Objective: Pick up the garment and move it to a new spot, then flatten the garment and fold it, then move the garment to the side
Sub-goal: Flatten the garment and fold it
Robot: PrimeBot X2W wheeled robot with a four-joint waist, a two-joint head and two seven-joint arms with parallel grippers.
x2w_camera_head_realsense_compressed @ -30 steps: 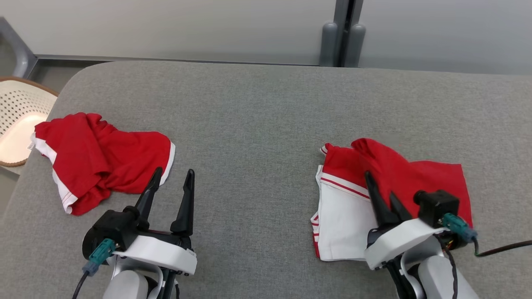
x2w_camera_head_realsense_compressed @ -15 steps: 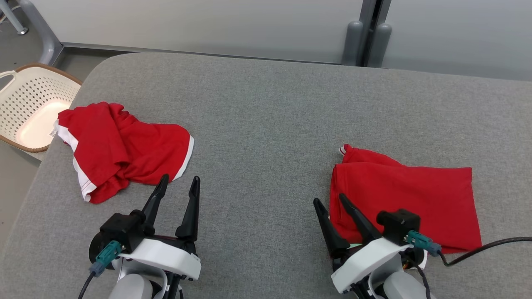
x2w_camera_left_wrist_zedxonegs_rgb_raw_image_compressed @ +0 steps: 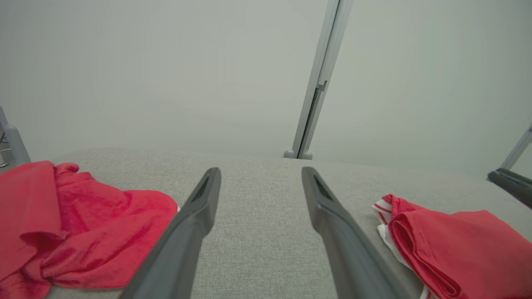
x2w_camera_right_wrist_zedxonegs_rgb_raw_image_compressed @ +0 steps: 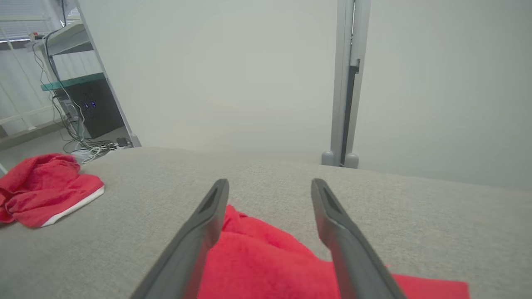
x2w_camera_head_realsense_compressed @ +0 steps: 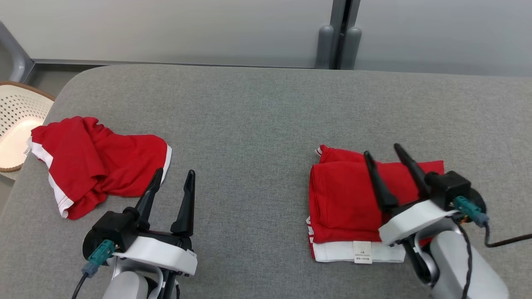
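Grippers both spread wide, nothing pinched btwn the fingers. The folded garment (x2w_camera_head_realsense_compressed: pixel 345 199) lies on the grey cushion (x2w_camera_head_realsense_compressed: pixel 249 108), right of centre in head view, as a rough rectangle: red layer on top, white band showing along the near edge w/ a small white label (x2w_camera_head_realsense_compressed: pixel 363 252) on it. Above its right part hangs the right gripper (x2w_camera_head_realsense_compressed: pixel 381 149), fingers pointing away from the robot; in its wrist view red cloth sits under and btwn the two fingers, but contact w/ the fabric can't be told. On the other side the left gripper (x2w_camera_head_realsense_compressed: pixel 174 171) is over bare cushion near the front edge, tips just beside the white hem of a crumpled red garment (x2w_camera_head_realsense_compressed: pixel 95 162), which lies bunched at the cushion's left end, well apart from the folded one. A cream perforated basket (x2w_camera_head_realsense_compressed: pixel 16 112) stands beyond that left edge. Behind the cushion is a pale wall w/ a grey post (x2w_camera_head_realsense_compressed: pixel 338 37).
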